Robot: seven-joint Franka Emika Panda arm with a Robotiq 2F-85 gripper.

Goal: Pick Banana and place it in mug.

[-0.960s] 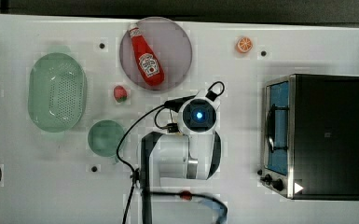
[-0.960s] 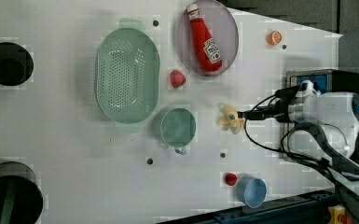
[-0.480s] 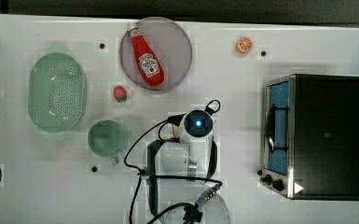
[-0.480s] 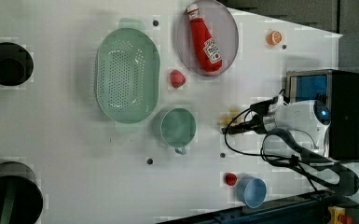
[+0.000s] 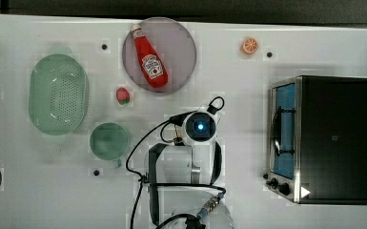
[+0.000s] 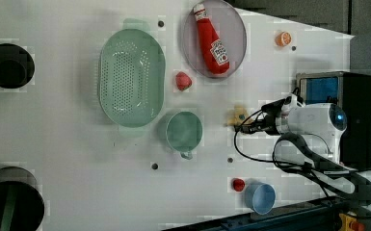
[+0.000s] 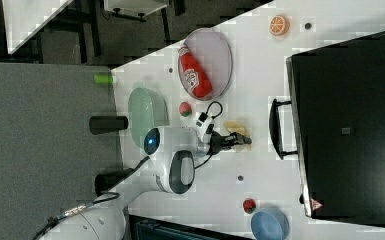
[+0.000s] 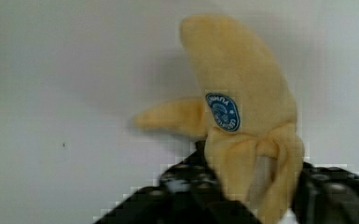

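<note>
Banana (image 8: 242,121) right between the gripper (image 8: 256,193) jaws, squeezed at its peel end — long way pointing out from them. Mug (image 6: 184,131) off to the left view's left, apart.

Top view: straight down over the white table (image 5: 38,191), arm base at frame bottom. Left view: high, angled, arm at frame right. Right view: high, opposite side, floor at frame left. All three share the ketchup bottle (image 5: 148,58), also (image 6: 213,40) & (image 7: 194,71). Wrist view: v. close, banana (image 8: 242,102) center-right.
</note>
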